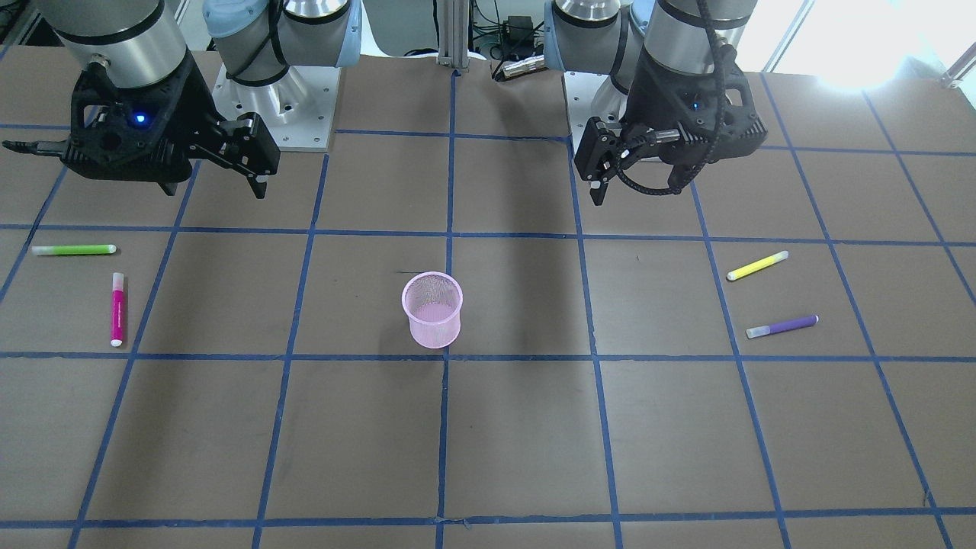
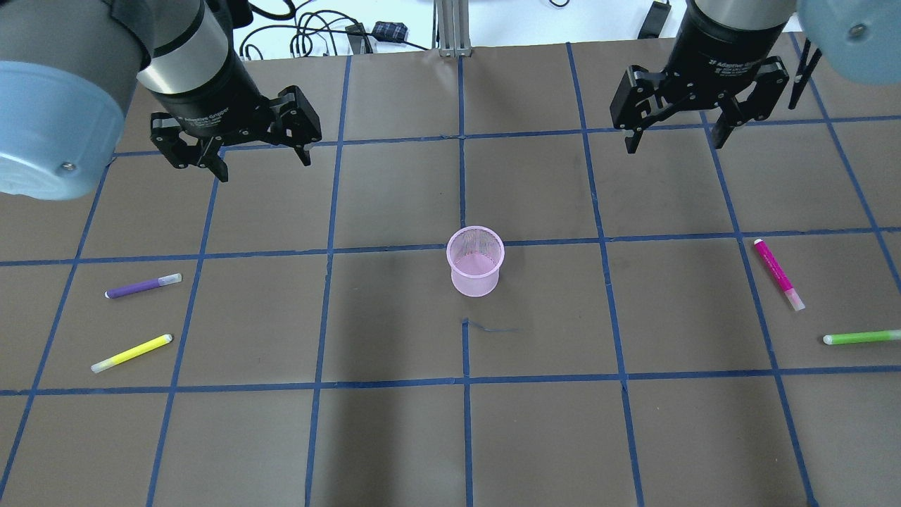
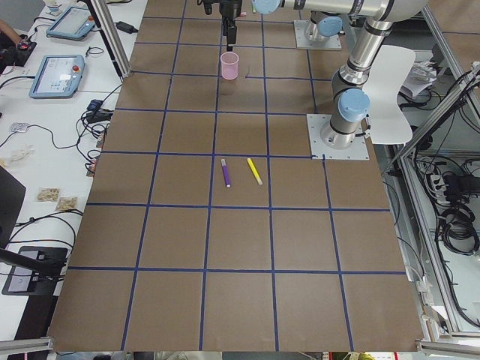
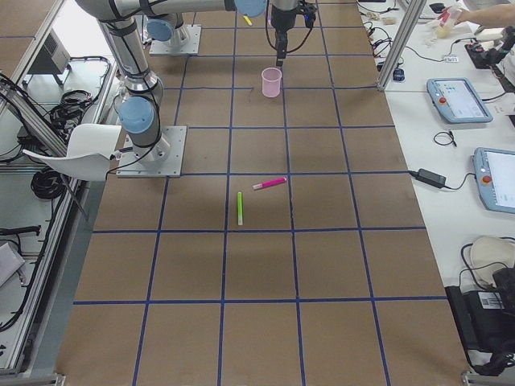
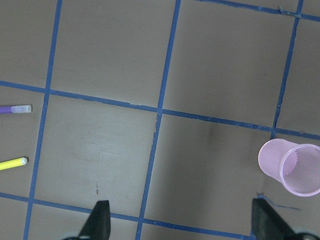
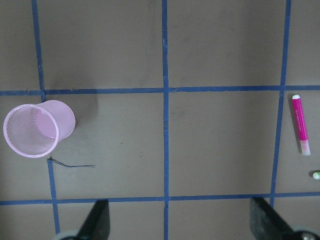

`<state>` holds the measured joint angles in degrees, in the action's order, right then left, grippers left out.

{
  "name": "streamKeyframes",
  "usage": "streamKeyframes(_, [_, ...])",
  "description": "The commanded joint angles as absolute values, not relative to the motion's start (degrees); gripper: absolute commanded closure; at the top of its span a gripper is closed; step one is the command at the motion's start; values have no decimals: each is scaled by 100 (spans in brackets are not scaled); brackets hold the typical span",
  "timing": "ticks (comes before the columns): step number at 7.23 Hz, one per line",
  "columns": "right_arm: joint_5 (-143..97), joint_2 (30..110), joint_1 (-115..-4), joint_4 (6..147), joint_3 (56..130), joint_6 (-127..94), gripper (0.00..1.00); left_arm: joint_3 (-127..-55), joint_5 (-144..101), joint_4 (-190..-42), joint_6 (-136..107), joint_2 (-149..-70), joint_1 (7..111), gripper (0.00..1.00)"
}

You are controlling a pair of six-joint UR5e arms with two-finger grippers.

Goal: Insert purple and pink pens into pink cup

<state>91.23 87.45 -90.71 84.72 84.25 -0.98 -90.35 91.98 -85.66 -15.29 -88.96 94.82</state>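
Note:
A pink mesh cup [image 2: 476, 260] stands upright at the table's middle, and it also shows in the front view [image 1: 432, 310]. A purple pen [image 2: 143, 286] lies flat on the robot's left side. A pink pen [image 2: 778, 274] lies flat on the right side. My left gripper [image 2: 265, 165] is open and empty, raised above the table behind the purple pen. My right gripper [image 2: 673, 144] is open and empty, raised behind the pink pen. The left wrist view shows the cup [image 5: 292, 167] and the purple pen's end [image 5: 15, 109]. The right wrist view shows the cup [image 6: 37, 129] and the pink pen [image 6: 301, 125].
A yellow pen [image 2: 131, 353] lies near the purple pen. A green pen [image 2: 862, 337] lies near the pink pen at the right edge. The brown table carries a blue tape grid. The arms' base plates [image 1: 282, 107] stand at the robot's side.

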Motion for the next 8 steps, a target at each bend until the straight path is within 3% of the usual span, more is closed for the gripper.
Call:
streamKeyframes(1, [9114, 8736, -9053, 8525, 8437, -44, 0, -9035, 9185, -8569, -1494, -8903, 9483, 0])
streamKeyframes(4, [9150, 8596, -7890, 9206, 9110, 1171, 0, -9026, 9185, -8569, -1477, -8903, 9475, 0])
streamKeyframes(6, [9237, 8097, -7201, 10776, 10015, 2753, 0, -9026, 9185, -8561, -1250, -8912, 9396, 0])
streamKeyframes(8, [9246, 7413, -6550, 11738, 10388, 3772, 0, -9140, 9272, -8526, 162, -8886, 9029, 0])
